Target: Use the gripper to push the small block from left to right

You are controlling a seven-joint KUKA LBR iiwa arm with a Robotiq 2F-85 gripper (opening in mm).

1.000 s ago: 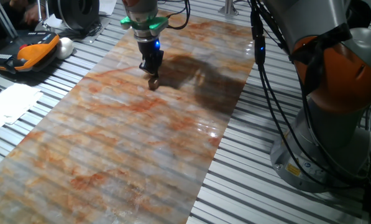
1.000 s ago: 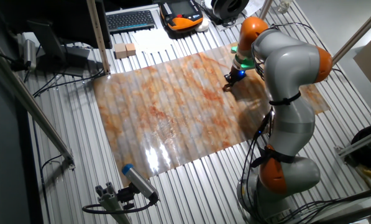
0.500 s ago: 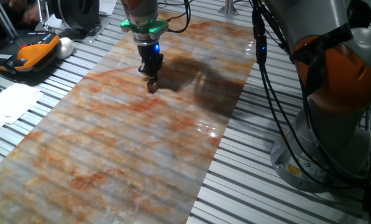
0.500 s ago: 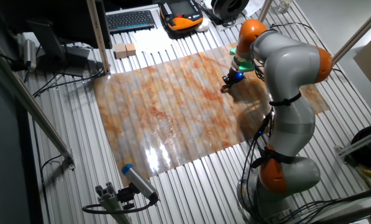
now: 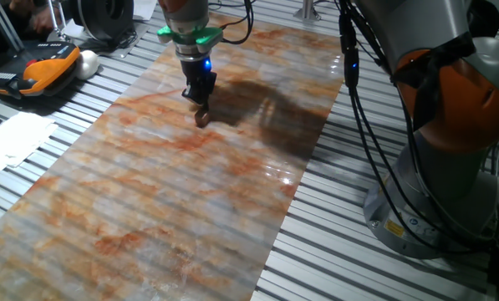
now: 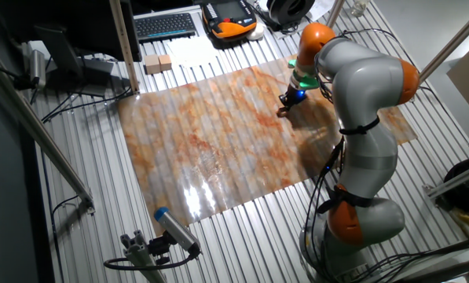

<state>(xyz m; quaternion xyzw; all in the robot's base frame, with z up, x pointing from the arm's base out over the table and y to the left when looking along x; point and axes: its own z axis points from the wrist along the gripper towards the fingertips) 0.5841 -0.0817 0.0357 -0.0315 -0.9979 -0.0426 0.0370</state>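
Gripper [image 5: 199, 102] low on the marbled mat [image 5: 149, 201], upper centre of frame — small block [image 5: 201, 119] right at its tip; can't tell if the jaws are parted.

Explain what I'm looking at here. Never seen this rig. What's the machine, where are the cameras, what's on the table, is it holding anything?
It is one robot arm, grey with orange joints, ending in a small two-finger gripper. Both pictures show the same moment: one camera looks down on the mat from beside the arm's base; the other looks down from high up on a different side, so the whole arm shows.

The slatted metal table is covered by a marbled orange-grey mat. On the mat lies the small block, a tiny tan cube right at the gripper's tip. Nothing is held: the block sits on the mat and is meant to be pushed. Whether the fingers are open or shut is too small to tell.

Off the mat are a keyboard, an orange-and-black handheld controller and some paper sheets.
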